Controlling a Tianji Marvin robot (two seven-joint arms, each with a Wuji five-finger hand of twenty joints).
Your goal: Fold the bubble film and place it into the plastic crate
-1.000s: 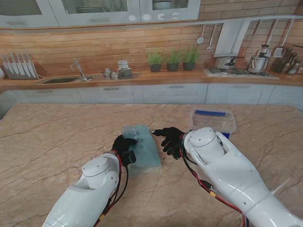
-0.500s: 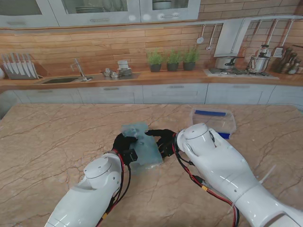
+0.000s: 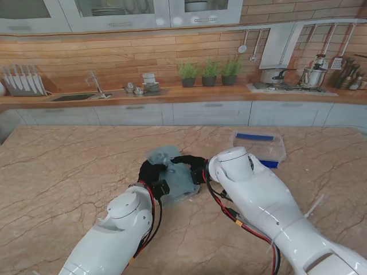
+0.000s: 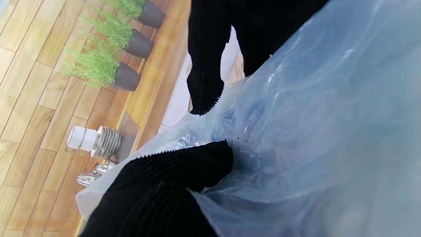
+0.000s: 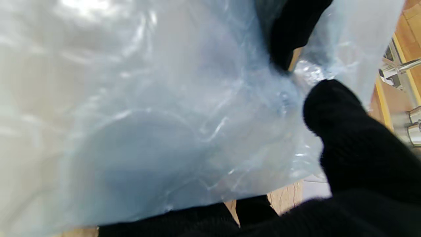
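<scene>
The pale blue bubble film (image 3: 175,177) lies crumpled on the marble table in front of me, its far edge lifted. My black-gloved left hand (image 3: 151,173) grips its left side, and my right hand (image 3: 192,167) is closing on its right side and far edge. In the left wrist view a thumb (image 4: 184,164) presses into the bubble film (image 4: 312,125) while a finger of the other hand (image 4: 205,65) touches it from the opposite side. In the right wrist view the bubble film (image 5: 148,115) fills the picture, with black fingers (image 5: 345,138) closing on it. The clear plastic crate (image 3: 258,146) with a blue strip stands farther off to the right.
A kitchen counter with sink (image 3: 74,96), knife rack (image 3: 23,80), potted herbs (image 3: 209,73) and pots (image 3: 312,75) runs along the far side of the marble table (image 3: 69,166). My right forearm (image 3: 269,206) crosses the table between the film and the crate.
Both hands have closed in on the film from its sides. The right hand moved left onto its far edge, and the flat sheet has bunched up and risen at the far end.
</scene>
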